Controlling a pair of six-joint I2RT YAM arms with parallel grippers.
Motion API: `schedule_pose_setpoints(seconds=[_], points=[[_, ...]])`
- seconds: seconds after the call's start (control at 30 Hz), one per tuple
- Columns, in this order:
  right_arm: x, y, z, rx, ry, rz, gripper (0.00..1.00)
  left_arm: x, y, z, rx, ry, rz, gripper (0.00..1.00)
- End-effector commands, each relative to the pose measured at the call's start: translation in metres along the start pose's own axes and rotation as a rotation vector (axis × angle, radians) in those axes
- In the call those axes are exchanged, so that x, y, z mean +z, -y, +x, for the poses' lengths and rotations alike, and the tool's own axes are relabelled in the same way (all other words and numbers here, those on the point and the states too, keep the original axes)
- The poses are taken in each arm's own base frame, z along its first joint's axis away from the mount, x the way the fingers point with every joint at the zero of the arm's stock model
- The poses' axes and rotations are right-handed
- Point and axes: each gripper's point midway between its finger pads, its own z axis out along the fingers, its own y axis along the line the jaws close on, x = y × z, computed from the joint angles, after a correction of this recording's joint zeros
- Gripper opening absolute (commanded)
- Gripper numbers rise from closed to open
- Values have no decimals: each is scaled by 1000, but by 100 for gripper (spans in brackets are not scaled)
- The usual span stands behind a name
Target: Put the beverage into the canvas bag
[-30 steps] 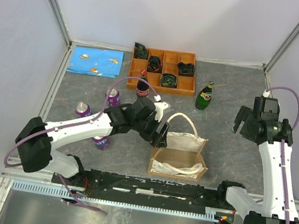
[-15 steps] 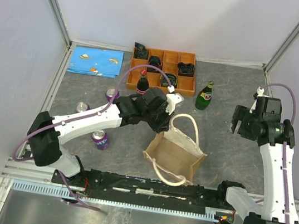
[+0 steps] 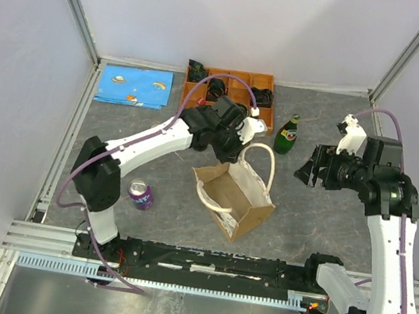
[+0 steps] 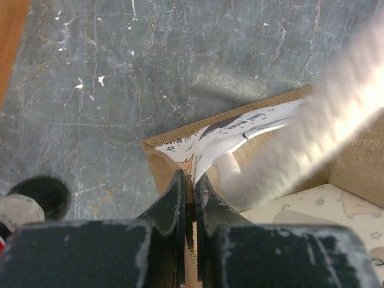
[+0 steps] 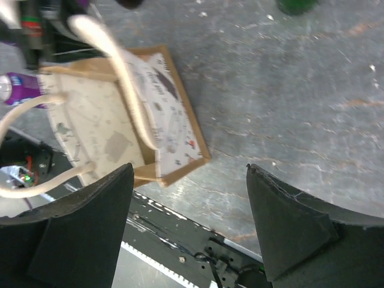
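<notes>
Gaping canvas bag (image 3: 229, 195): upright, mouth up; we want it steady and open for loading.
Left gripper (image 4: 191, 177): pinched tight on the bag's far rim; we hold firm without tugging.
Right gripper (image 3: 311, 171): wide and empty, right of the bag; we aim for the bag's right side.
Green bottle (image 3: 287, 134): upright beyond the bag's right corner; we judge it the likeliest beverage.

I am counting one canvas bag (image 3: 248, 214) with two cream loop handles (image 3: 272, 169), three purple cans (image 3: 139, 192), one green bottle (image 3: 286, 134), one orange compartment tray (image 3: 245, 74), and one blue patterned sheet (image 3: 133, 86).
</notes>
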Motion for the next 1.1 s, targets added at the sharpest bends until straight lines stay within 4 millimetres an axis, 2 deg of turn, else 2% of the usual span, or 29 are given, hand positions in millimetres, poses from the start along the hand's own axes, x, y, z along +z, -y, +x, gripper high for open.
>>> schedule_pose_setpoints(seconds=[0.0,0.13,0.4,0.73,0.87,1.07], points=[[-18,-37,-19,-57,134,-159,83,2,1,-25,127,40,64,3],[-8,-39,-6,-28,135,-180,80,11,-2,-34,149,43,85,3],[24,-27,16,-79,38,-85,76,19,-8,-50,155,38,98,3],[69,-11,19,-96,43,29,65,22,-5,-48,131,31,114,3],[83,-16,25,-110,33,11,65,23,-6,-47,121,25,113,3],[94,-27,33,-98,19,-27,65,27,-6,-45,109,16,116,3]])
